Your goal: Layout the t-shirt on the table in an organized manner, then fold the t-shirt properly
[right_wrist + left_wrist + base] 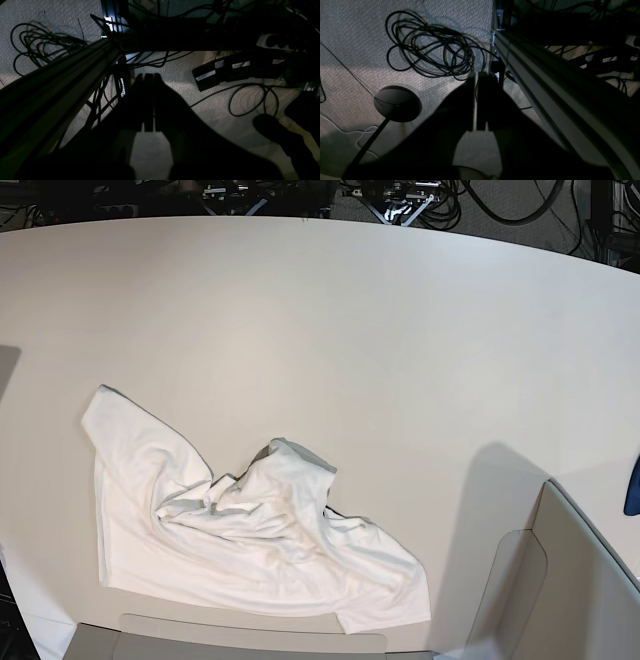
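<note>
in the base view the t-shirt [240, 530] lies crumpled on the bench [350, 330], in the lower left of the frame, close to the bottom edge. a panel [590, 580] stands at the lower right corner, well apart from it. in the left wrist view the left hand [476, 75] sits at centre frame; a coil of cable [432, 47] lies on the floor at upper left, a round base [397, 103] at lower left, and a rail [545, 75] runs diagonally on the right. in the right wrist view the right hand [148, 76] sits at centre, a beam [55, 75] on the left, labelled boxes [217, 72] at upper right.
</note>
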Robot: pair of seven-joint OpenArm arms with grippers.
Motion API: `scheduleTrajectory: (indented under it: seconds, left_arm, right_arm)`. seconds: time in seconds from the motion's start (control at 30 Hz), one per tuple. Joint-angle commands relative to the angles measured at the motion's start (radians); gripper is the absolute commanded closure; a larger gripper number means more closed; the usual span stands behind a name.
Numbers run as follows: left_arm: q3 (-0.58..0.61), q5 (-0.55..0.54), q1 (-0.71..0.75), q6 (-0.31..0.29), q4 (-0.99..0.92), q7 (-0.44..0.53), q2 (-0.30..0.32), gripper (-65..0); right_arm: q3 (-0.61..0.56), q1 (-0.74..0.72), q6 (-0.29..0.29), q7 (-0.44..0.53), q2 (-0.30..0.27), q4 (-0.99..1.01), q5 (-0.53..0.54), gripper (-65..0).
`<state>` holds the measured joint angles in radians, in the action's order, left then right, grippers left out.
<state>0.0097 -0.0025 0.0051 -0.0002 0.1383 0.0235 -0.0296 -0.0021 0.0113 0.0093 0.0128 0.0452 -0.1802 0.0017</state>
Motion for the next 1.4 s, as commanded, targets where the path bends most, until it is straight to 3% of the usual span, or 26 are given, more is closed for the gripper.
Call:
scheduleTrajectory:
  seconds: [0.0, 0.73, 0.93, 1.37]
  left_arm:
    - [-0.004, 0.002, -0.004, -0.001, 0.005, 0.006, 0.001, 0.0]
    - [-0.004, 0.002, -0.003, -0.001, 0.005, 0.006, 0.001, 0.0]
    - [-0.004, 0.002, 0.008, -0.001, 0.045, 0.006, 0.001, 0.0]
    - [-0.006, 0.000, 0.264, -0.001, 0.355, -0.003, 0.001, 0.0]
  right_arm:
    - [0.000, 0.002, -0.004, 0.011, 0.002, -0.005, 0.001, -0.5]
    - [0.003, 0.029, -0.004, 0.011, 0.002, -0.008, 0.001, -0.3]
    - [0.000, 0.098, -0.004, 0.011, -0.024, -0.114, 0.001, -0.2]
    - [0.006, 0.324, -0.004, 0.011, -0.078, -0.353, 0.005, -0.2]
